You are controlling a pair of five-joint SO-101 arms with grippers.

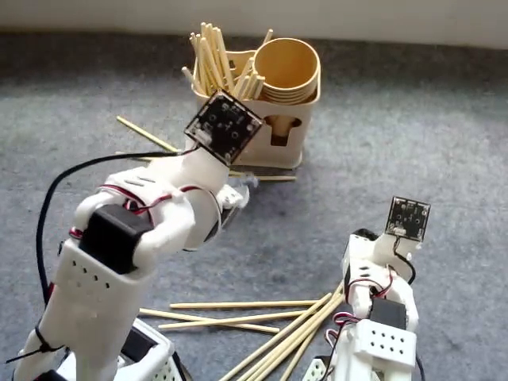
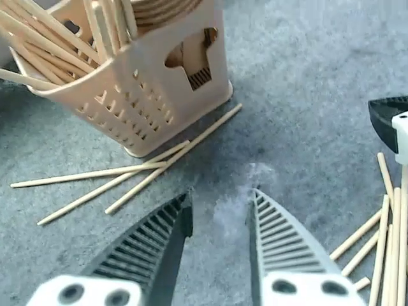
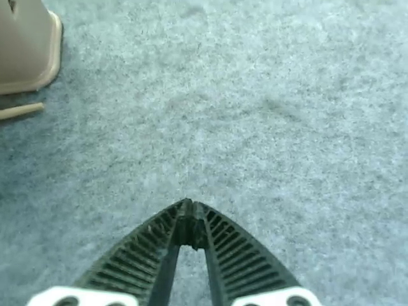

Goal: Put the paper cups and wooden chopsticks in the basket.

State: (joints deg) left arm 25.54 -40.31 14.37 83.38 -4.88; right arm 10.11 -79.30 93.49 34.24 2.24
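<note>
Loose wooden chopsticks (image 1: 238, 313) lie on grey carpet (image 1: 397, 143) between the two arms and beside the basket (image 1: 292, 155), which already holds stacked paper cups (image 1: 290, 71) and more chopsticks, while the left gripper (image 2: 221, 194) hovers with jaws spread and the right gripper (image 3: 189, 204) has its jaws pressed together.

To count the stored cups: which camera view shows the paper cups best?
The high view: the stacked paper cups stand in the basket, open mouth fully visible. The left wrist view catches part of their rims above the basket wall. The right wrist view has a basket corner.
</note>
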